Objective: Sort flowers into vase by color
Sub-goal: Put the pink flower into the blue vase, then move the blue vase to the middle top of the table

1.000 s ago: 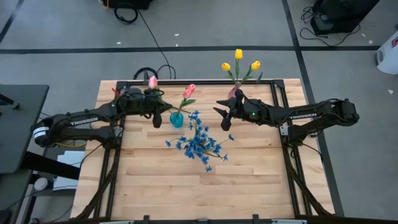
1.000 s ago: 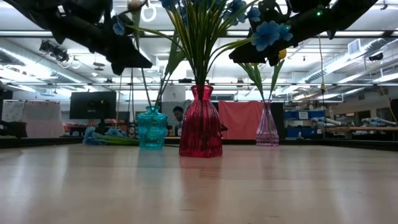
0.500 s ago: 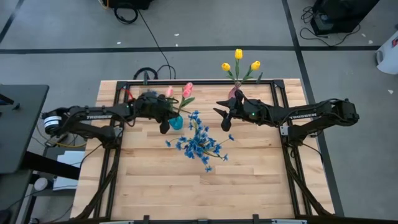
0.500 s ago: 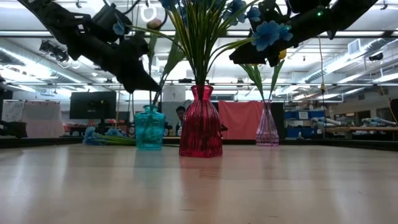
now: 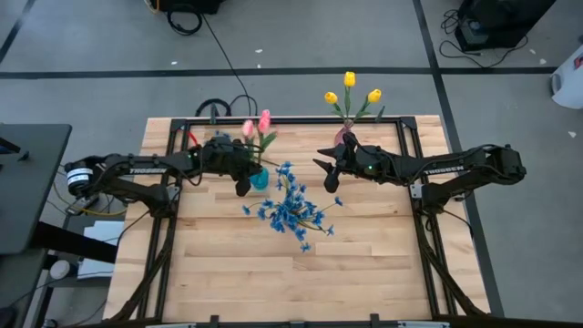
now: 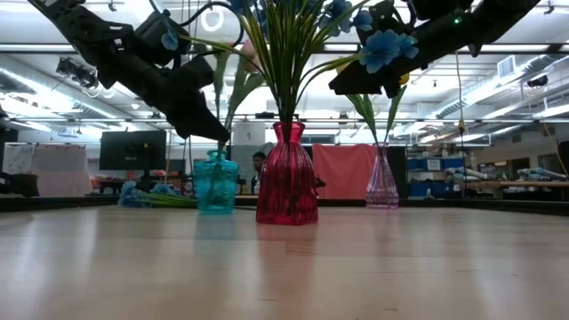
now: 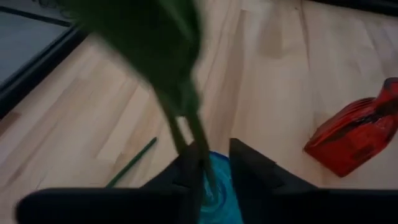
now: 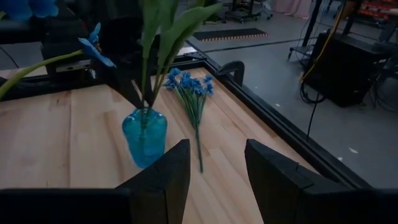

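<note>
High view: pink tulips [image 5: 256, 127] stand upright in teal vase [image 5: 260, 178].

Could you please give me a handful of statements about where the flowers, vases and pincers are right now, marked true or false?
1. The yellow tulips stand in the vase at the table's far edge. True.
2. The blue sprays fill the teal vase. False: they stand in the red vase.
3. The left pincer is at the teal vase, with two pink tulips above it. True.
4. The right pincer holds a yellow tulip. False: nothing sits between its spread fingers.
5. A loose blue spray lies on the table behind the teal vase. True.
</note>
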`<state>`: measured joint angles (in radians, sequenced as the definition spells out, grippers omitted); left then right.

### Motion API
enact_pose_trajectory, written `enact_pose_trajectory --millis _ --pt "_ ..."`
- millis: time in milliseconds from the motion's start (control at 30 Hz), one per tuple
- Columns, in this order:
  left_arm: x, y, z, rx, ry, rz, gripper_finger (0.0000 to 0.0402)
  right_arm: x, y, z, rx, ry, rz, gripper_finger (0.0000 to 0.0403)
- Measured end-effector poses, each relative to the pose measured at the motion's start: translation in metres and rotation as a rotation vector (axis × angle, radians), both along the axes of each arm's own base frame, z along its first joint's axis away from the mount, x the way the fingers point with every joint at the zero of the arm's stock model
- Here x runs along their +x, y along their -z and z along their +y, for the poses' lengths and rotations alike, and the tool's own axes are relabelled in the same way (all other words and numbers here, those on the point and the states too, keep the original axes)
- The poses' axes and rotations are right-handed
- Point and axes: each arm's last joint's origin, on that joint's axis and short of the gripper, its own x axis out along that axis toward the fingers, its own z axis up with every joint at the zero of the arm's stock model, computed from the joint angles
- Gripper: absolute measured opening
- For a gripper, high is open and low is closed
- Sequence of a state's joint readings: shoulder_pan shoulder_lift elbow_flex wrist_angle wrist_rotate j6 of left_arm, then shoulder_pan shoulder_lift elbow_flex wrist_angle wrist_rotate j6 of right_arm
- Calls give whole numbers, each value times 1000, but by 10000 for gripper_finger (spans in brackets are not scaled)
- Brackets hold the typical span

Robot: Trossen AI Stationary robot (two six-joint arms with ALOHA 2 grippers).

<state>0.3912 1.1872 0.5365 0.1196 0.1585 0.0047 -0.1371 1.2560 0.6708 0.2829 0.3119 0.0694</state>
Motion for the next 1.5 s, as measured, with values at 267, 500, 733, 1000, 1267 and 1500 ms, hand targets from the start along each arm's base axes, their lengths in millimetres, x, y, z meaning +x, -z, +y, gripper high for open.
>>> enact_pose_trajectory --millis 267,500,733,1000,1267,1500 --pt "-1 -2 -2 29 33 25 170 0 0 0 6 0 -3 165" --pt "-7 -7 -6 77 60 39 179 0 0 0 7 1 -3 165" --pt "-27 -11 -12 122 21 3 179 1 0 3 6 -9 -1 165" --pt "-38 3 -16 87 -6 0 179 1 -2 3 3 -9 -26 165" --pt "-44 14 -18 55 -30 90 179 2 -1 9 10 -27 -22 165" --pt "-58 49 -24 -9 -82 11 179 2 -1 10 9 -28 -15 165"
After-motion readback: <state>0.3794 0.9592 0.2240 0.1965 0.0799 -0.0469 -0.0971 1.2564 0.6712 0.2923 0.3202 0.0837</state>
